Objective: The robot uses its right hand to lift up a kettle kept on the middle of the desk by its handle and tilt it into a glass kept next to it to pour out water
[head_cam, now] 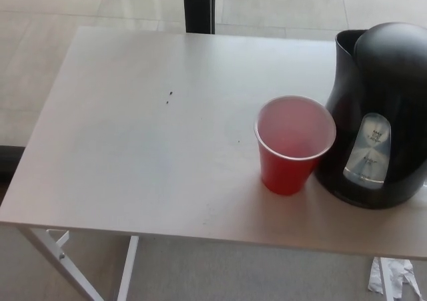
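A black electric kettle [377, 114] stands upright at the right side of the white desk [147, 134], with its spout toward the back left and a clear water gauge on its front. Its handle is out of the picture on the right. A red plastic cup [293, 144] stands upright just left of the kettle, touching or nearly touching it. The cup looks empty. Neither of my hands shows in the head view.
A dark vertical post [199, 6] rises behind the desk's far edge. White desk legs [63, 261] show under the front left corner. Crumpled white paper [393, 277] lies on the floor at the lower right. Two small dark specks [169, 97] mark the desk top.
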### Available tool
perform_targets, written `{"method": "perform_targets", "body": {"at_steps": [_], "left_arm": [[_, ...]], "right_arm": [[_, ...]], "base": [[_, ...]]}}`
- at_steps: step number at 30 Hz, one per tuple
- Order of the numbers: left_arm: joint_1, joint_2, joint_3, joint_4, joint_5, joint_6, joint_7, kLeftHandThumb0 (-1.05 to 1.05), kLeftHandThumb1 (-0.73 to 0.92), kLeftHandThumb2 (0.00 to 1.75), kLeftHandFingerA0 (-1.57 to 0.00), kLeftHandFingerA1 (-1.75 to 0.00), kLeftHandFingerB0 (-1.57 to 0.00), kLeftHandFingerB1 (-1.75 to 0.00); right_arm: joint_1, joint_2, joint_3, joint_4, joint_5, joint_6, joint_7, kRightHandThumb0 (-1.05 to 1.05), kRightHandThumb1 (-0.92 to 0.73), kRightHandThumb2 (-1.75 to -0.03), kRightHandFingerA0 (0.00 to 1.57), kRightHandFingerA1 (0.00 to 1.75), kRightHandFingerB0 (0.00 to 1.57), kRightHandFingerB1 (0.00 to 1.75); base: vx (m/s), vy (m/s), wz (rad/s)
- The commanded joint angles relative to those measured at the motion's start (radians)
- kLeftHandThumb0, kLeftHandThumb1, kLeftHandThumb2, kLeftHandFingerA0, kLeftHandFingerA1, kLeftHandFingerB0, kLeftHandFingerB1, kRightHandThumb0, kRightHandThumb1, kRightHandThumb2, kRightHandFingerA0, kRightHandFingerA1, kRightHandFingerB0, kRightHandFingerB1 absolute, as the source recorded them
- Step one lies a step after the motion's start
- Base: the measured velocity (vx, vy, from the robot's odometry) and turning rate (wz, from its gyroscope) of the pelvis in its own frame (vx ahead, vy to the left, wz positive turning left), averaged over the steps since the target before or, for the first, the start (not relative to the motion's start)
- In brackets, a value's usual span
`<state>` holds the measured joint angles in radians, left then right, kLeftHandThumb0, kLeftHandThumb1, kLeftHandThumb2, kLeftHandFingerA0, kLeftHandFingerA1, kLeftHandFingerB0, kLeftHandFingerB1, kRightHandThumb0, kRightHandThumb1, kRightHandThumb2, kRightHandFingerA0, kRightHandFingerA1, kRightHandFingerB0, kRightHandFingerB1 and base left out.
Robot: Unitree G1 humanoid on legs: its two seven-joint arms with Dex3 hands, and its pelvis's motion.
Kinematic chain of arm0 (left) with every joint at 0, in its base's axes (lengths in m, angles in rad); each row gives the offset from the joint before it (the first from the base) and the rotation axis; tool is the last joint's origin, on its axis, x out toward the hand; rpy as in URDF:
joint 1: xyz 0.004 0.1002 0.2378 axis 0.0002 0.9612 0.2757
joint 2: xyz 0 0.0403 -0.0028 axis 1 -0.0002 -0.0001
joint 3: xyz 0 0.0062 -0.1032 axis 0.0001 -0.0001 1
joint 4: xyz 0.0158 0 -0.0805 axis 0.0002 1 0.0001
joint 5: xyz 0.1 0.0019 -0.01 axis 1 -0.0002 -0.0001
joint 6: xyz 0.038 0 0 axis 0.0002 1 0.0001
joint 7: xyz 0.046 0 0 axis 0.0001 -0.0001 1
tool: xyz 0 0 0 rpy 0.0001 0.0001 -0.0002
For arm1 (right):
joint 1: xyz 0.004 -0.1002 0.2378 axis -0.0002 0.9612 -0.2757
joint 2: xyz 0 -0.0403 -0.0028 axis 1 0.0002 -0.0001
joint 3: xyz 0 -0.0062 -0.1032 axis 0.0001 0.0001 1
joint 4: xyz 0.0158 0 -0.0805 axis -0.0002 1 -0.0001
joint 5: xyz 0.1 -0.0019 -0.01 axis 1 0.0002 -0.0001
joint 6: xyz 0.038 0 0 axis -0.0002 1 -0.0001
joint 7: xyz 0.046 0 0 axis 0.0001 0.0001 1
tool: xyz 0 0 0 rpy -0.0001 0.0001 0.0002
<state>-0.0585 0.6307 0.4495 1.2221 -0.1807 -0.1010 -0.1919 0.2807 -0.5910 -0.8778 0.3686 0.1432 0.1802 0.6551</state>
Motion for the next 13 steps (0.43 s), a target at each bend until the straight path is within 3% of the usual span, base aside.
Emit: {"method": "perform_targets", "body": {"at_steps": [1,2,3,11,12,13], "left_arm": [[0.0,0.007,-0.005,0.013,0.004,-0.018,0.018,-0.79,0.92,0.69,-0.73,-0.58,-0.65,-0.54],[0.0,0.008,-0.008,0.017,0.009,-0.024,0.02,-0.79,0.92,0.69,-0.73,-0.58,-0.65,-0.54],[-0.001,0.01,-0.008,0.018,0.009,-0.025,0.02,-0.79,0.92,0.69,-0.73,-0.58,-0.65,-0.54],[-0.004,0.006,-0.003,0.014,0.003,-0.026,0.018,-0.79,0.92,0.69,-0.73,-0.58,-0.65,-0.54],[-0.006,0.009,-0.017,0.01,0.014,-0.008,0.011,-0.71,0.92,0.69,-0.77,-0.59,-0.59,-0.55],[-0.006,0.009,-0.017,0.01,0.014,-0.008,0.011,-0.71,0.92,0.69,-0.77,-0.59,-0.59,-0.55]], "right_arm": [[-0.02,-0.068,-0.25,0.228,0.158,0.11,-0.245,-0.52,-0.54,-0.61,0.0,0.65,0.01,0.32],[-0.094,-0.098,-0.326,0.356,0.19,0.179,-0.414,-0.49,-0.59,-0.59,0.0,0.62,0.0,0.3],[-0.134,-0.111,-0.354,0.422,0.197,0.191,-0.5,-0.49,-0.59,-0.59,0.0,0.62,0.0,0.3],[-0.163,-0.141,-0.366,0.461,0.184,0.189,-0.5,-0.49,-0.59,-0.59,0.0,0.62,0.0,0.3],[-0.152,-0.067,-0.324,0.522,0.158,0.104,-0.51,-0.45,-0.55,-0.65,0.12,0.75,0.0,0.48],[-0.152,-0.067,-0.324,0.522,0.158,0.104,-0.51,-0.45,-0.55,-0.65,0.12,0.75,0.0,0.48]], "base": [[0.0,0.0,0.0],[0.0,0.0,0.0],[0.0,0.0,0.0],[0.0,0.0,0.0],[0.0,0.0,0.0],[0.0,0.0,0.0]]}}
